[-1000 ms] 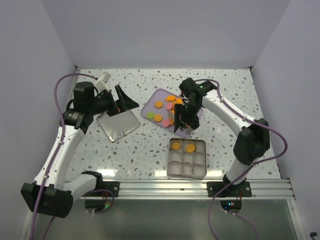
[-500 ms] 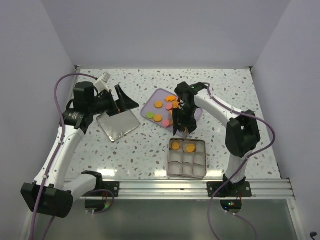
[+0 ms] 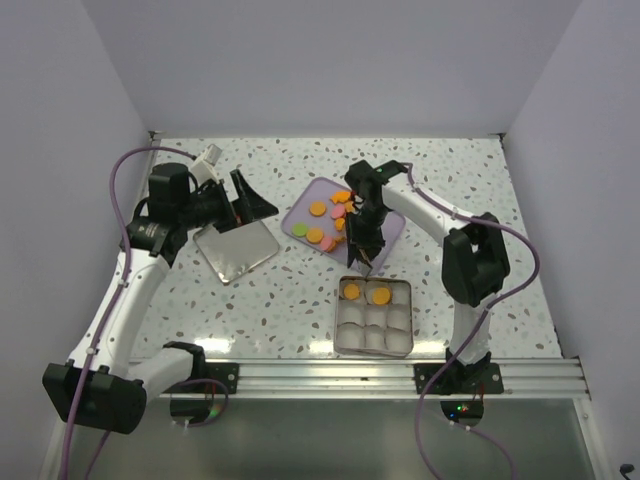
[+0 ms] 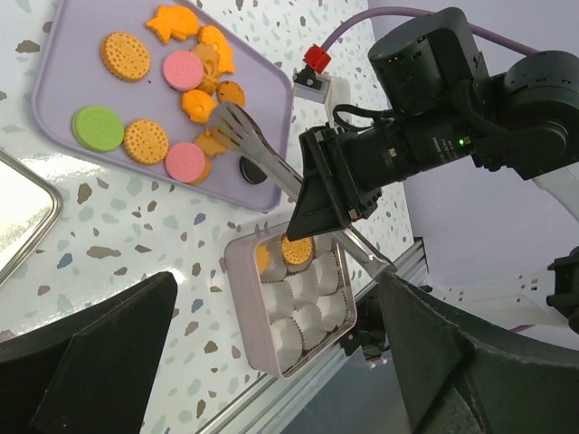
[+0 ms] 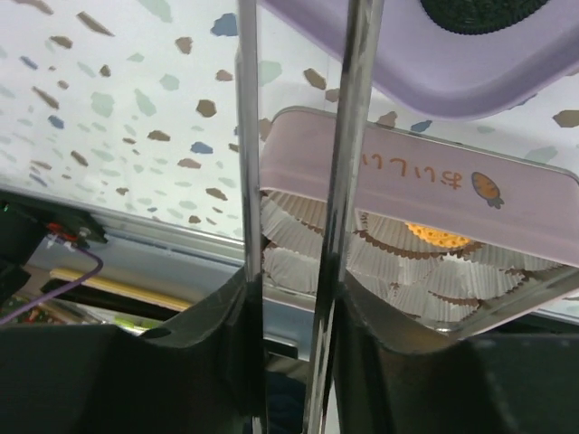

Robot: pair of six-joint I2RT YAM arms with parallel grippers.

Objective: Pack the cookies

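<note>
The cookies [image 3: 322, 222] lie on the lilac tray [image 3: 300, 216]: orange, pink, a green one and a black one [image 4: 251, 170]. Two orange cookies [image 3: 365, 293] sit in the back row of the square tin [image 3: 373, 340]. My right gripper [image 3: 362, 238] is shut on metal tongs [image 4: 271, 161]; their tips hang over the cookies at the tray's near right. In the right wrist view the gripper [image 5: 294, 298] holds the two tong arms [image 5: 348, 154] apart, with the tips out of frame. My left gripper [image 3: 250, 205] is open and empty above the tin lid [image 3: 235, 250].
The tin [image 4: 240, 307] holds white paper cups [image 4: 298, 325] in its other cells and stands near the table's front rail [image 3: 400, 372]. The tray's near edge [image 5: 425, 77] lies close to the tin's back wall [image 5: 434, 176]. Grey walls enclose the table.
My right arm folded in and its wrist sank a little, keeping the tongs over the tray. The left arm has not moved.
</note>
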